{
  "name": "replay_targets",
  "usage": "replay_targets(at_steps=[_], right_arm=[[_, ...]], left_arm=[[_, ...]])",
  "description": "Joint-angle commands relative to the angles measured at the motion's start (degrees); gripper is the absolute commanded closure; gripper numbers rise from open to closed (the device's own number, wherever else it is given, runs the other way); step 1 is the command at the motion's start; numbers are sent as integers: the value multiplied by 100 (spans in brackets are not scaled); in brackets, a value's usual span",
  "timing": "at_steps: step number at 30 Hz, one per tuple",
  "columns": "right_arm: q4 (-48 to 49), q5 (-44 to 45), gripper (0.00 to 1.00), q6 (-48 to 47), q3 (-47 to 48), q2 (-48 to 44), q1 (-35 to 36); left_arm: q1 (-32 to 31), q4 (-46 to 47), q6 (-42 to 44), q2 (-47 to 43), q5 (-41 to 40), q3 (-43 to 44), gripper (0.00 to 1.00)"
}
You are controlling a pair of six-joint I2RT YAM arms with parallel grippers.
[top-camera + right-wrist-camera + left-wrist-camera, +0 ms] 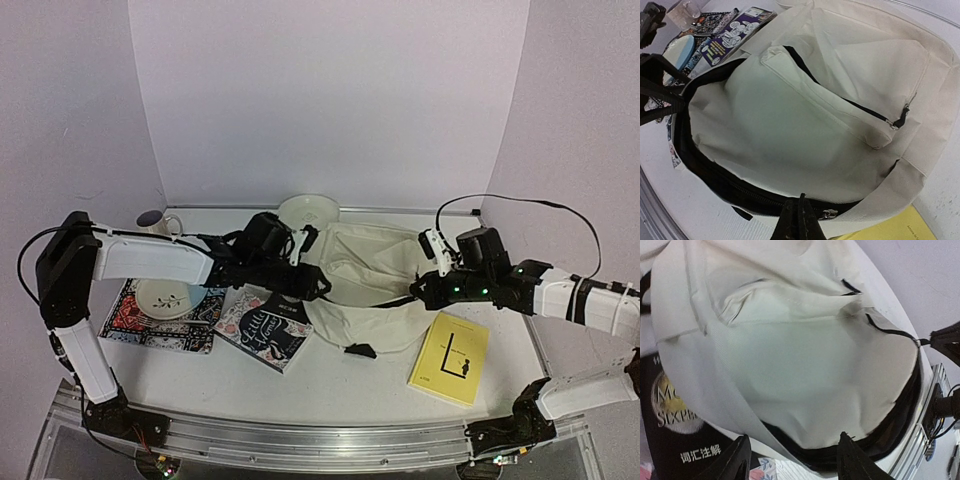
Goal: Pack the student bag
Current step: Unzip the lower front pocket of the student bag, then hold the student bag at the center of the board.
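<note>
The student bag [365, 275], cream fabric with a black zipper band, lies mid-table with its mouth gaping toward the near edge. My left gripper [312, 282] is at the bag's left rim. In the left wrist view its fingers [740, 460] stand apart, with the bag's rim [805, 440] just beyond them and nothing pinched. My right gripper [800, 220] is shut on the bag's black zipper edge [740, 192] at the right side of the mouth, close to a metal zipper pull [827, 214]. The inside of the bag [785, 135] shows only cream lining.
A yellow book [450, 357] lies right of the bag, and a dark illustrated book [265, 328] lies at its left. A patterned placemat [140, 322] carries a small plate [168, 297]. A mug [152, 222] and a pale bowl [308, 210] stand at the back.
</note>
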Motion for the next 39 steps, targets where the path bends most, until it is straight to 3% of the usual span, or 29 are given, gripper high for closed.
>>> replay_targets(at_steps=[1,11,24,26,31,35,39], right_arm=[[330,-535,100,-174,18,-52,-8],[330,-603,100,-146,29,-123,-2],[330,-489,100,-102,72,-76,11],[324,-413,100,-93,79,-65,10],[255,0,100,-75,121,-32,9],[120,587,100,-68,192,91,10],[-247,1479,100,48,338,328,-148]], left_arm=[[-285,140,993,0,-5,800,33],[-790,155,1872,976,602,1971,25],[-1255,153,2037,1865,896,2680,27],[-1290,149,2037,1940,877,2689,35],[-1351,154,2008,1862,866,2486,77],[-1363,157,1990,1642,881,2208,99],[-1373,234,1943,1327,838,1825,100]])
